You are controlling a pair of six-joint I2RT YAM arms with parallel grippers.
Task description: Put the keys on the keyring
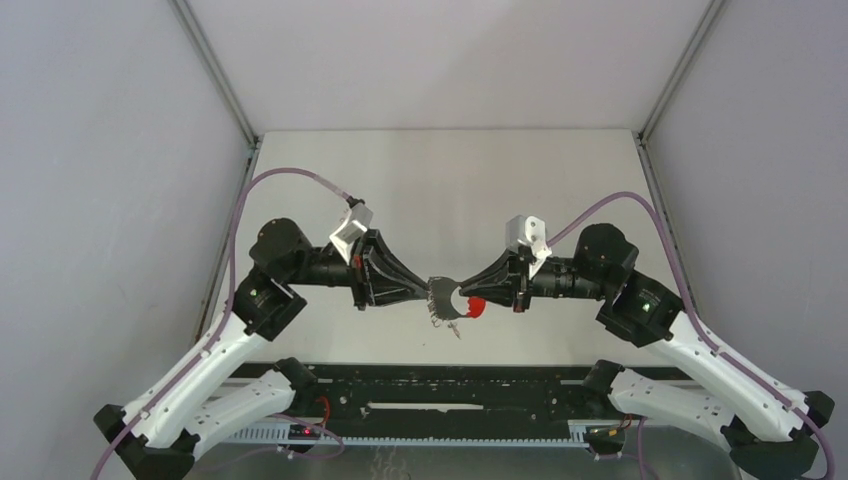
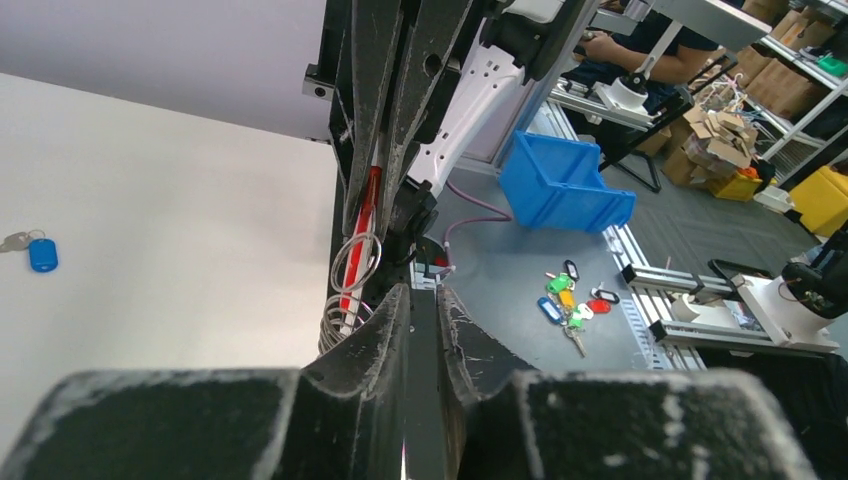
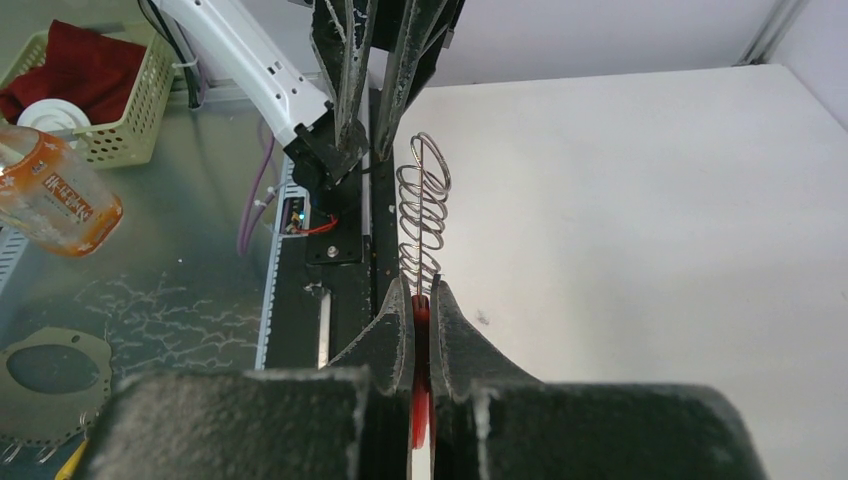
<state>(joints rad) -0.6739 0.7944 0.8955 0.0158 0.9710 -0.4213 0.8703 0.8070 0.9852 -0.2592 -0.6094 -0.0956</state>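
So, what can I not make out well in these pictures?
Red-tagged key: its metal part is clear in no view.
Blue-tagged key: left wrist view only; its metal part is tiny, near the left edge.
Keyring: top view, rings too small to separate.
Left tool: left wrist view, own fingers hide whether it grips a ring.

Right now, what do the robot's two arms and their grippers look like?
The left arm and right arm match: white lower links, black joints, a looping purple cable, a pale grey camera block at the wrist. The left gripper and right gripper are black, tapering to two slim, scuffed fingers.
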